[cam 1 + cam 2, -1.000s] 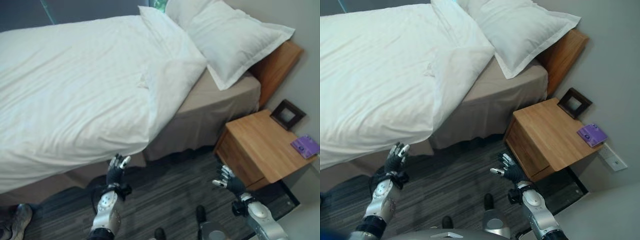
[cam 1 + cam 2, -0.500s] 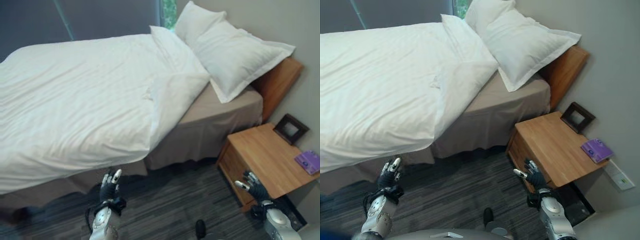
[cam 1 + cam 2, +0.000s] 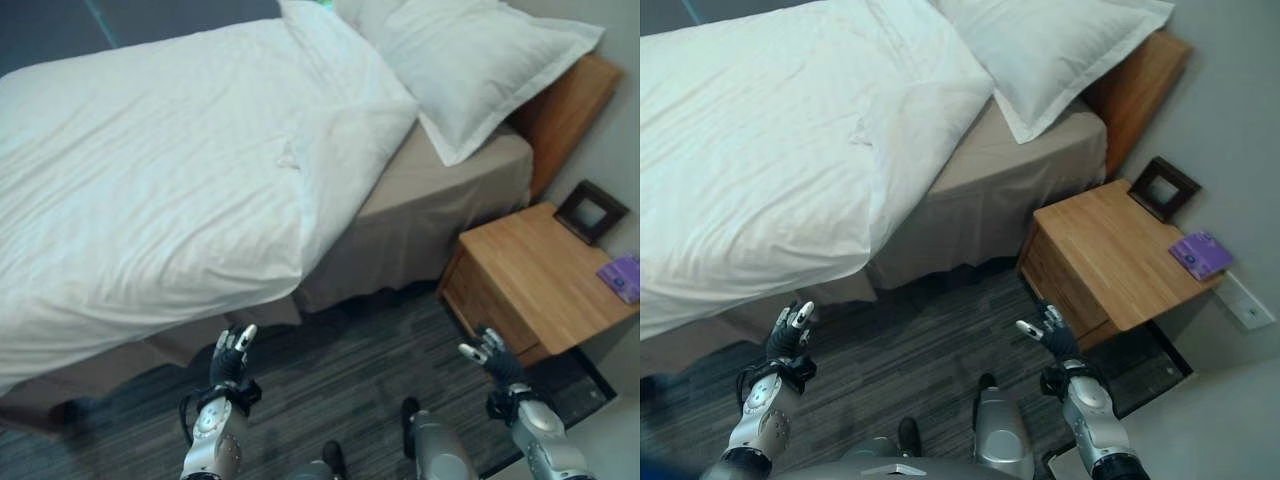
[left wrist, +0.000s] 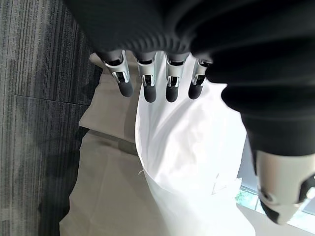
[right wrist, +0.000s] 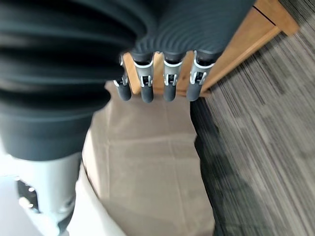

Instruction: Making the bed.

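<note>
White duvet (image 3: 150, 180) and pillows (image 3: 480, 60), beige bed skirt (image 3: 400, 250), grey striped carpet (image 3: 350, 370), purple booklet (image 3: 622, 275)

You've got both arms low and reaching forward, each bent up at the wrist. Left hand (image 3: 231, 361) is raised, palm facing inward, fingers (image 4: 149, 88) straight and slightly spread, thumb apart, holding nothing. Right hand (image 3: 1057, 340) is the same: fingers (image 5: 169, 89) straight in a row, thumb off to the side, nothing in its grasp.
</note>
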You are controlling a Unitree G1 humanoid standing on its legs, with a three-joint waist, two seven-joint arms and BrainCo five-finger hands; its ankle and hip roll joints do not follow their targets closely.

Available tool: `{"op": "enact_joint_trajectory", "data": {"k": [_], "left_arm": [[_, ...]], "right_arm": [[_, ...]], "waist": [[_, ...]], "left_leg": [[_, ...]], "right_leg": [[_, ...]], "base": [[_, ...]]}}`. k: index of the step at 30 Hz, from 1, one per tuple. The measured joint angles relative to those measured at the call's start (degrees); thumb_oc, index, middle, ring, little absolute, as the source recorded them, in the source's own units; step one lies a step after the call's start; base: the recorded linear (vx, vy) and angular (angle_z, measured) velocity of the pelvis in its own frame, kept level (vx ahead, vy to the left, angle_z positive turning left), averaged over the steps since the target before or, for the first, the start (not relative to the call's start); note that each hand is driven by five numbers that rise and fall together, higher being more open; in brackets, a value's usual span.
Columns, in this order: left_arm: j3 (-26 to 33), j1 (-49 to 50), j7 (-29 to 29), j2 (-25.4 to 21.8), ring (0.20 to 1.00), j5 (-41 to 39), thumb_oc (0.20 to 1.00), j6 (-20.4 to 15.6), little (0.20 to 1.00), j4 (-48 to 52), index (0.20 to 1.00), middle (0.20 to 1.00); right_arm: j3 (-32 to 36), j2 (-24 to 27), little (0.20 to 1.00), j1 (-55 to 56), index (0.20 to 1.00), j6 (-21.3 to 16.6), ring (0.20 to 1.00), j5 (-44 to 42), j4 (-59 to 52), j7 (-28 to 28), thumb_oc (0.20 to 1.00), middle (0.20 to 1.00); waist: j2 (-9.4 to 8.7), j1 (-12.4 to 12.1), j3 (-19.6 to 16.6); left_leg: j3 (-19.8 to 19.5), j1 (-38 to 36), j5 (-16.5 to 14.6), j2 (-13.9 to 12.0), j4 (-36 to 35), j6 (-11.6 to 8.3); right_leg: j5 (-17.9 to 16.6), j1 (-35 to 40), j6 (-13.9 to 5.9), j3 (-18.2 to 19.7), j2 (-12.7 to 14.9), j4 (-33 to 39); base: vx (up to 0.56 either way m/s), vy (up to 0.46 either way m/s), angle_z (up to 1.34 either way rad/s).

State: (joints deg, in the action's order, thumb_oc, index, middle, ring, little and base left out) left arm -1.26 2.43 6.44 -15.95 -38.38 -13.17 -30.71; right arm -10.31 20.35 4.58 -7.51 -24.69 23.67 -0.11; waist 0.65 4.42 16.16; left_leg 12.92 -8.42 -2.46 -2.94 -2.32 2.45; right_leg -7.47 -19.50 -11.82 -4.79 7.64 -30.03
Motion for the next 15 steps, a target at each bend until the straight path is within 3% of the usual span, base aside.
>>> {"op": "enact_joint_trajectory", "data": {"k": [1, 3, 7, 9, 10, 11, 12, 13, 14, 15], "left_arm": [[0.18, -0.07, 0.05, -0.21, 1.000, 0.42, 1.000, 0.03, 1.000, -0.03, 1.000, 1.000], [0.50, -0.61, 0.07, -1.46, 1.000, 1.13, 1.000, 0.03, 1.000, 0.04, 1.000, 1.000], [-0.19, -3.15, 0.34, -4.57, 1.000, 3.63, 1.000, -0.01, 1.000, 0.08, 1.000, 1.000], [-1.08, -5.63, 0.61, -4.34, 1.000, 3.74, 1.000, -0.16, 1.000, 0.96, 1.000, 1.000], [-1.41, -5.45, 0.60, -4.33, 1.000, 3.75, 1.000, -0.32, 1.000, 1.64, 1.000, 1.000], [-1.77, -5.37, 0.71, -3.93, 1.000, 3.73, 1.000, -0.52, 1.000, 1.85, 1.000, 1.000], [-1.67, -5.71, 1.16, -2.19, 1.000, 3.52, 1.000, -0.56, 1.000, 1.56, 1.000, 1.000], [-1.63, -6.76, 1.24, -1.67, 1.000, 2.72, 1.000, -0.99, 1.000, 0.68, 1.000, 1.000], [-2.26, -7.54, 1.28, -1.11, 1.000, 1.30, 1.000, -1.11, 1.000, 0.61, 1.000, 1.000], [-2.23, -7.29, 1.60, -0.23, 1.000, 0.49, 1.000, -1.24, 1.000, 0.36, 1.000, 1.000]], "right_arm": [[-0.07, 0.00, 1.000, 0.01, 1.000, 0.02, 1.000, 0.01, -0.65, 0.08, 1.000, 1.000], [-0.05, 0.01, 1.000, 1.19, 1.000, -0.02, 1.000, 0.09, -2.16, 0.46, 1.000, 1.000], [-0.36, -0.09, 1.000, 2.67, 1.000, -0.02, 1.000, 1.82, -2.23, 0.53, 1.000, 1.000], [-0.11, -0.01, 1.000, 3.52, 1.000, 0.01, 1.000, 2.19, -2.08, 0.65, 1.000, 1.000], [-0.27, -0.10, 1.000, 3.68, 1.000, 0.00, 1.000, 2.19, -1.47, 0.69, 1.000, 1.000], [-0.38, 0.20, 1.000, 3.93, 1.000, 0.01, 1.000, 2.21, -0.79, 0.73, 1.000, 1.000], [-0.39, 0.24, 1.000, 1.92, 1.000, 0.30, 1.000, 2.17, 1.69, 0.69, 1.000, 1.000], [-0.56, 0.32, 1.000, -0.34, 1.000, 0.38, 1.000, 2.01, 3.94, 0.78, 1.000, 1.000], [0.20, 1.12, 1.000, -0.44, 1.000, 0.50, 1.000, 1.88, 3.27, 0.62, 1.000, 1.000], [0.54, 1.42, 1.000, -0.85, 1.000, 0.06, 1.000, 1.75, 2.64, 0.54, 1.000, 1.000]], "waist": [[-0.06, 0.14, 0.17], [-1.10, 0.44, 0.11], [-3.40, 1.95, -0.80], [-4.19, 1.76, -1.72], [-4.47, 2.29, -2.07], [-4.61, 3.36, -2.70], [-3.67, 4.50, -3.26], [-4.52, 3.58, -3.49], [-5.61, 3.17, -3.84], [-4.86, 2.87, -4.16]], "left_leg": [[0.01, 0.09, -0.01, -0.24, 0.11, -0.02], [-0.88, 0.35, -0.18, -0.10, 0.06, -0.29], [-3.84, 0.49, -1.13, -0.19, -0.33, -1.80], [-5.85, -0.59, -1.97, -1.83, -1.58, -3.12], [-6.93, -2.08, -2.28, -2.59, -2.48, -3.64], [-8.35, -3.79, -2.64, -3.98, -3.31, -4.27], [-9.91, -1.13, -0.31, -7.62, 5.26, -11.11], [-11.01, 5.55, -0.81, -8.95, 19.22, -11.84], [-10.67, 13.16, 1.25, -10.38, 34.44, -9.07], [-11.28, 16.47, 2.17, -11.70, 42.28, -7.85]], "right_leg": [[0.64, -1.15, -0.20, -0.35, 0.68, -0.59], [2.16, -1.19, -1.21, 0.63, 3.64, 9.28], [2.71, 2.40, -1.72, 4.55, 6.21, 28.62], [3.23, 4.84, -1.20, -1.31, 6.90, 27.44], [3.74, 6.99, -1.00, -0.75, 6.11, 25.71], [2.61, 9.33, 0.77, -0.59, 4.62, 25.56], [4.49, 9.85, 4.36, 1.27, -0.16, 21.56], [7.38, 9.47, 7.80, 0.84, -1.33, 17.69], [7.78, 9.42, 10.54, 0.87, -1.76, 16.68], [8.52, 10.75, 11.86, 0.68, -3.23, 17.08]], "base": [[0.36, -0.084, -0.01], [0.41, -0.130, 0.18], [0.45, -0.211, 0.36], [0.34, -0.214, 0.58], [0.46, -0.298, 0.58], [0.67, -0.584, 0.79], [0.53, -0.481, 0.65], [0.43, -0.474, 0.39], [0.18, -0.233, -0.09], [0.38, -0.411, -0.26]]}}
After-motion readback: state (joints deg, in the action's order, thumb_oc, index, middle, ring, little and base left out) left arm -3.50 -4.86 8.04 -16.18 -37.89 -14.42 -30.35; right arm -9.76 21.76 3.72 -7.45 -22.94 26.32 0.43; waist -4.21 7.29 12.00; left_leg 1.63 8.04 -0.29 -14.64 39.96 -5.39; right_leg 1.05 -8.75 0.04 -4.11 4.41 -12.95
